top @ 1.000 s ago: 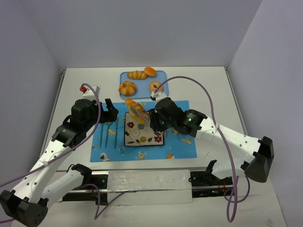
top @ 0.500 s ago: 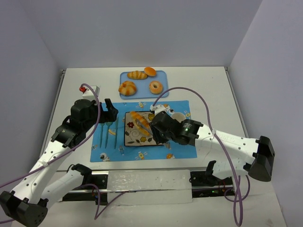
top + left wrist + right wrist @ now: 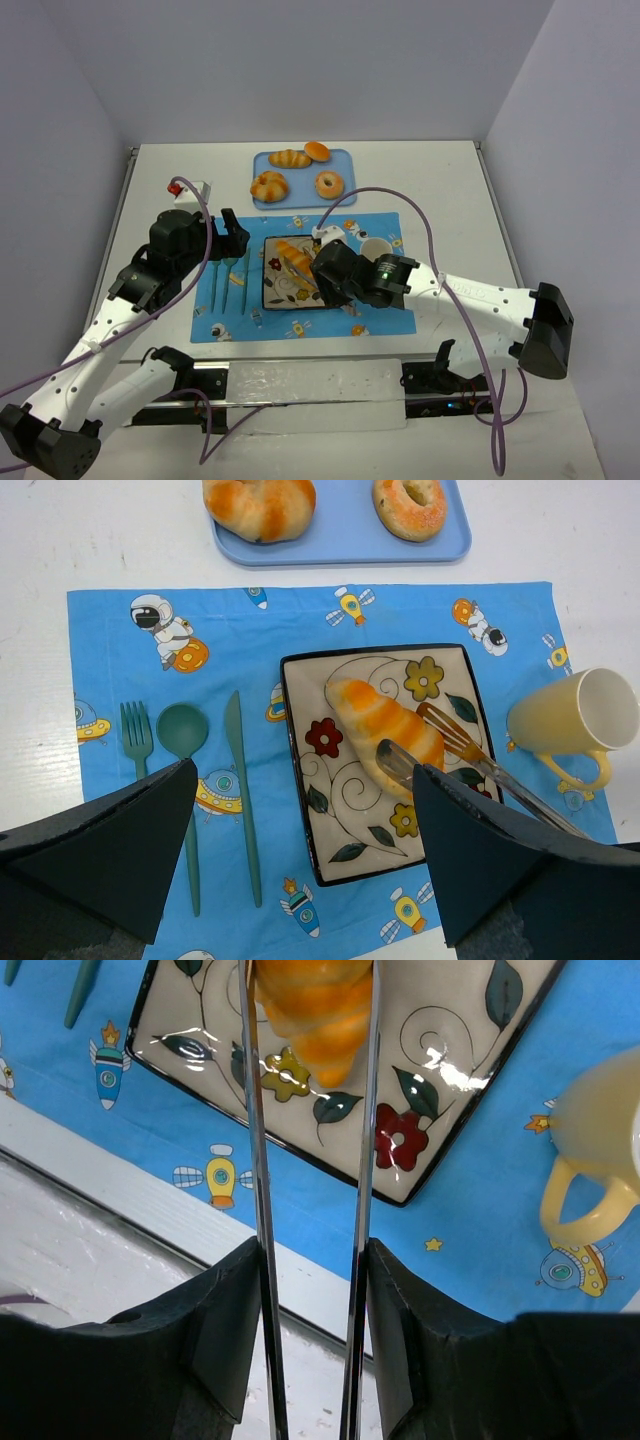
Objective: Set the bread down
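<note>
The bread (image 3: 294, 257), a long golden-orange ridged croissant, lies on the square flowered plate (image 3: 285, 296). It also shows in the left wrist view (image 3: 385, 725) and the right wrist view (image 3: 315, 1005). My right gripper (image 3: 331, 273) holds metal tongs (image 3: 258, 1210). The two tong arms reach over the plate and sit loosely open on either side of the bread. The tongs also show in the left wrist view (image 3: 470, 755). My left gripper (image 3: 228, 240) is open and empty, above the left part of the blue placemat (image 3: 300, 610).
A cream mug (image 3: 375, 247) stands right of the plate. A green fork, spoon and knife (image 3: 185, 770) lie left of it. A blue tray (image 3: 300, 176) at the back holds a smaller croissant, a bun, a round loaf and a ring donut.
My right arm has moved nearer and lower, bringing the bread in the tongs from above the plate's far edge down onto the plate. The left arm has not moved.
</note>
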`<state>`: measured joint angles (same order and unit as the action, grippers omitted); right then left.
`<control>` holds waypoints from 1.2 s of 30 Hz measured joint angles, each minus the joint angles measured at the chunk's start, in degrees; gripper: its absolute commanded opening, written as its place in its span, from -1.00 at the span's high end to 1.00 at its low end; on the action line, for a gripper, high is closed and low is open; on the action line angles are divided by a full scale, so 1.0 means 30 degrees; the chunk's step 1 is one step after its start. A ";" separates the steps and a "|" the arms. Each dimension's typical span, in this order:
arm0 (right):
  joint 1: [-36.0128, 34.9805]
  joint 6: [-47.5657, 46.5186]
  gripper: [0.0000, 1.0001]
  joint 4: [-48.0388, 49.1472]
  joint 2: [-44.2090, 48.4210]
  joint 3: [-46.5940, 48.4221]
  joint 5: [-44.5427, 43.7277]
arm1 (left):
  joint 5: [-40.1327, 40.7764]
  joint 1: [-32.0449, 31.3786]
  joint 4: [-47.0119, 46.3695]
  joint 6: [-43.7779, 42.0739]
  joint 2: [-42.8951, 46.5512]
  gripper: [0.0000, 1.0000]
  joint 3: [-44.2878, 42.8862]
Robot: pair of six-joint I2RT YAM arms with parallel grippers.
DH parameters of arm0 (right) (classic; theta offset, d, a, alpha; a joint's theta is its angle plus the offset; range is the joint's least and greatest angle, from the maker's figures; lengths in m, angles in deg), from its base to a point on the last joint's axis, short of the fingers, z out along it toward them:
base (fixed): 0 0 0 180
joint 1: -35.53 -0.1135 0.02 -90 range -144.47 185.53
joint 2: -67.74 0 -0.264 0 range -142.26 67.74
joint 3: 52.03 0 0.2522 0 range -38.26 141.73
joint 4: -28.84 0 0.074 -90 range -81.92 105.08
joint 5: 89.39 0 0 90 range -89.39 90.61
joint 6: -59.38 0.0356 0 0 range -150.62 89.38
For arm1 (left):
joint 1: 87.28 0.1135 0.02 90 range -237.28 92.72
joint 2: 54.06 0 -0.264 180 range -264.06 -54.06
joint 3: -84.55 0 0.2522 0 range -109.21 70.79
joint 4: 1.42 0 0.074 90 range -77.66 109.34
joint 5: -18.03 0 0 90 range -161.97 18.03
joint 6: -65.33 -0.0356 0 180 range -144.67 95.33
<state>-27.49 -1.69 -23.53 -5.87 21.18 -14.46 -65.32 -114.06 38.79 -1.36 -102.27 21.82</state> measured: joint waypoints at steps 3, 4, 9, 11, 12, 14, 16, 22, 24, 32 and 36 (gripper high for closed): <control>-0.0036 0.0000 -0.01 0.0000 -0.0131 -0.0007 -0.0015 | 0.0000 0.0000 0.0007 0.0000 0.0000 -0.99 0.0000; -0.0044 0.0000 -0.01 -0.0007 -0.0146 -0.0007 -0.0015 | 0.0000 0.0000 0.0007 0.0000 0.0000 -0.98 0.0000; -0.0073 0.0000 -0.03 -0.0007 -0.0146 -0.0007 -0.0095 | 0.0000 0.0000 0.0007 0.0000 0.0000 -0.98 0.0000; -0.0073 0.0000 -0.04 -0.0007 -0.0146 -0.0007 -0.0117 | 0.0000 0.0000 0.0007 0.0000 -0.0007 -0.98 0.0000; -0.0073 0.0000 -0.04 -0.0007 -0.0146 -0.0007 -0.0117 | 0.0000 0.0000 0.0007 0.0000 -0.0007 -0.98 0.0000; -0.0080 0.0000 -0.04 -0.0015 -0.0146 -0.0007 -0.0124 | 0.0000 0.0000 0.0007 0.0000 -0.0007 -0.98 0.0000; -0.0095 0.0000 -0.09 -0.0022 -0.0146 -0.0007 -0.0124 | 0.0000 0.0000 0.0000 0.0000 -0.0007 -0.98 0.0000; -0.0291 0.0000 -0.12 -0.0022 -0.0146 -0.0007 -0.0117 | -0.0007 0.0000 0.0000 0.0000 -0.0007 -0.98 0.0000; -0.0328 0.0000 -0.14 -0.0022 -0.0146 -0.0007 -0.0117 | -0.0007 0.0000 0.0007 0.0000 -0.0007 -0.98 0.0000; -0.0452 -0.0007 -0.18 -0.0029 -0.0160 0.0000 -0.0146 | -0.0007 0.0000 0.0007 0.0000 -0.0007 -0.98 0.0000; -0.0539 -0.0007 -0.19 -0.0036 -0.0160 0.0000 -0.0197 | -0.0007 0.0000 0.0000 0.0000 -0.0007 -0.98 0.0000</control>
<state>-29.11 -1.71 -23.64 -6.35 21.18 -15.05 -65.34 -114.06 38.79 -1.36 -102.29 21.82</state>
